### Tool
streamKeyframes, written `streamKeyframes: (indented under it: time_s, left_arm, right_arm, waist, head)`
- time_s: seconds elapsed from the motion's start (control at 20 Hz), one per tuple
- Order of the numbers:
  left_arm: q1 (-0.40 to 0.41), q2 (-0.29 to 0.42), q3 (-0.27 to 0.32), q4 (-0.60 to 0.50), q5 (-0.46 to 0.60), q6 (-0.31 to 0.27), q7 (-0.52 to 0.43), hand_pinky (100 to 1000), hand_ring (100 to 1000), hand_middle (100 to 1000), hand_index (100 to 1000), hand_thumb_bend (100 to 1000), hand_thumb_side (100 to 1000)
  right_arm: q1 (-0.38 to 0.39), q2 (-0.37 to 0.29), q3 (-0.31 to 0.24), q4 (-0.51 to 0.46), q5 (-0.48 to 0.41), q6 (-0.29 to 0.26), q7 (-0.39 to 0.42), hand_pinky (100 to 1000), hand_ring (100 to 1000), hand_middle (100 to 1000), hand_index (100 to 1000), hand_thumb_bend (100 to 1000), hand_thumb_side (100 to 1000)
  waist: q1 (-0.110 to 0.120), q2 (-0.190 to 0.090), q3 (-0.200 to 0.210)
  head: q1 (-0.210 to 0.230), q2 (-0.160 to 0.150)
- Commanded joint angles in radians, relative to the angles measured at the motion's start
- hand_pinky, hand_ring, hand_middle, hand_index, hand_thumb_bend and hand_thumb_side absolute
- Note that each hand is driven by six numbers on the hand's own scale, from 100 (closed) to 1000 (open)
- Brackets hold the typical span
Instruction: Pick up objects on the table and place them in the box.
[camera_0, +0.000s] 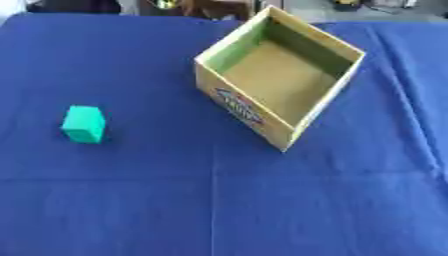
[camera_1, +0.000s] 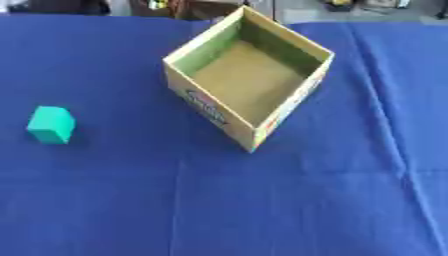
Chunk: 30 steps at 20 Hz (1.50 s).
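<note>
Neither hand shows in either view, so their state cannot be told. At mid-left on the blue cloth (camera_0: 219, 200) sits a green block (camera_0: 84, 124), probably light and rigid; pinch its opposite flat sides. Farther right stands the empty box (camera_0: 245, 107)

You can read nothing here. The only print you have is an oval blue, red and white label (camera_0: 238, 106) on the near left outer wall of the box (camera_0: 308, 122) and coloured print on the right one, and the lettering is too blurred to make out.
</note>
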Motion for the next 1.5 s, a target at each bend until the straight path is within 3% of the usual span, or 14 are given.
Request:
streamKeyframes:
  time_s: [0.05, 0.5, 0.8, 1.15, 1.4, 1.5]
  left_arm:
    - [-0.005, 0.005, 0.016, -0.017, 0.000, -0.001, 0.002, 723, 716, 771, 917, 100, 1000]
    - [-0.008, 0.014, 0.018, -0.017, -0.005, 0.004, 0.001, 725, 718, 773, 918, 100, 1000]
    - [-0.021, 0.075, 0.035, -0.017, -0.058, 0.028, 0.015, 728, 726, 778, 923, 100, 1000]
    - [-0.064, 0.222, 0.038, -0.017, -0.201, 0.143, -0.012, 744, 751, 793, 937, 100, 1000]
    - [-0.118, 0.452, 0.003, -0.004, -0.337, 0.299, -0.184, 766, 783, 822, 968, 157, 1000]
    - [-0.145, 0.531, -0.018, 0.025, -0.380, 0.320, -0.286, 815, 842, 885, 1000, 278, 1000]
  right_arm:
    - [-0.006, -0.018, -0.011, -0.014, 0.008, 0.001, 0.000, 759, 768, 592, 702, 100, 879]
    - [-0.007, -0.019, -0.011, -0.014, 0.008, 0.001, 0.002, 759, 768, 592, 702, 100, 878]
    - [-0.005, -0.021, -0.010, -0.014, 0.008, 0.001, 0.004, 759, 768, 592, 702, 100, 877]
    - [-0.004, -0.026, -0.008, -0.014, 0.007, 0.001, 0.007, 759, 767, 593, 702, 100, 885]
    - [0.001, -0.035, -0.004, -0.014, 0.007, 0.001, 0.011, 758, 767, 592, 702, 100, 886]
    - [0.002, -0.037, -0.001, -0.014, 0.007, 0.001, 0.016, 759, 767, 592, 702, 100, 891]
  waist:
    - [0.001, -0.014, 0.000]
    - [0.003, -0.016, 0.000]
    - [0.007, -0.019, 0.001]
    - [0.012, -0.027, -0.002]
    - [0.019, -0.035, -0.007]
    - [0.022, -0.037, -0.011]
  head:
    - [0.001, 0.003]
    - [0.001, 0.022]
    - [0.000, 0.036]
    - [0.000, 0.044]
    - [-0.002, 0.046]
    - [-0.003, 0.044]
